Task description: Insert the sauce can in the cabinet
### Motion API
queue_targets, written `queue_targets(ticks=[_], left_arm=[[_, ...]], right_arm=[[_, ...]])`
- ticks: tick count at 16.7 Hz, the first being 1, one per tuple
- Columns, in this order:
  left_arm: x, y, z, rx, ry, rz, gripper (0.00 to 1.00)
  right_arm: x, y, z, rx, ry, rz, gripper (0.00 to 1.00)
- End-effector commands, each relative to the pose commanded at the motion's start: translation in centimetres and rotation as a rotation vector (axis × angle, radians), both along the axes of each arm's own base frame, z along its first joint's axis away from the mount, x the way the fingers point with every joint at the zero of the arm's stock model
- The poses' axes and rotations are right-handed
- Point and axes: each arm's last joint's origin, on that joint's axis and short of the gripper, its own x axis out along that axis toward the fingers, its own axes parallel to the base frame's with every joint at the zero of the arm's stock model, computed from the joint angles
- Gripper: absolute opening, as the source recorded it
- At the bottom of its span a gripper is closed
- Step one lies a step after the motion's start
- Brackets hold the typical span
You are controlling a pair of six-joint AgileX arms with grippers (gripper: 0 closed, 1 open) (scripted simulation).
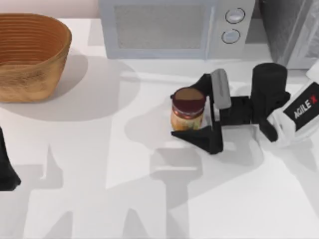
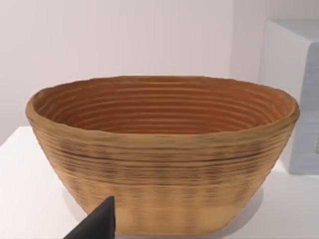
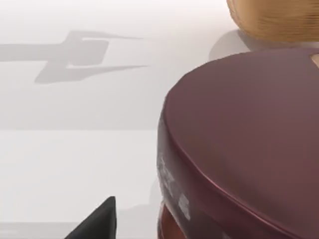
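Observation:
The sauce can (image 1: 188, 110), with a maroon lid and an orange label, stands upright on the white table a little right of centre. My right gripper (image 1: 185, 110) reaches in from the right and is open, one black finger on each side of the can. In the right wrist view the maroon lid (image 3: 239, 144) looms close, with a gap between it and one black fingertip (image 3: 99, 221). The cabinet (image 1: 286, 25), dark speckled grey, stands at the back right corner behind the right arm. My left gripper (image 1: 6, 174) is parked at the table's left edge, open.
A woven basket (image 1: 30, 55) sits at the back left, and the left wrist view faces it (image 2: 159, 164). A light grey microwave (image 1: 174, 27) with two round knobs stands at the back centre, just left of the cabinet. Bare table lies in front of the can.

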Motion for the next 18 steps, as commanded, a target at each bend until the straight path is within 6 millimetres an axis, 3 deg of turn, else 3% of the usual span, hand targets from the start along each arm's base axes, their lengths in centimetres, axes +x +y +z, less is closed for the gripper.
queue_targets(ticks=[12, 18], left_arm=[[0.00, 0.00, 0.00, 0.000, 0.000, 0.000, 1.00], [0.00, 0.00, 0.00, 0.000, 0.000, 0.000, 1.00]], right_arm=[[0.00, 0.00, 0.00, 0.000, 0.000, 0.000, 0.02], [0.00, 0.00, 0.00, 0.000, 0.000, 0.000, 0.00]])
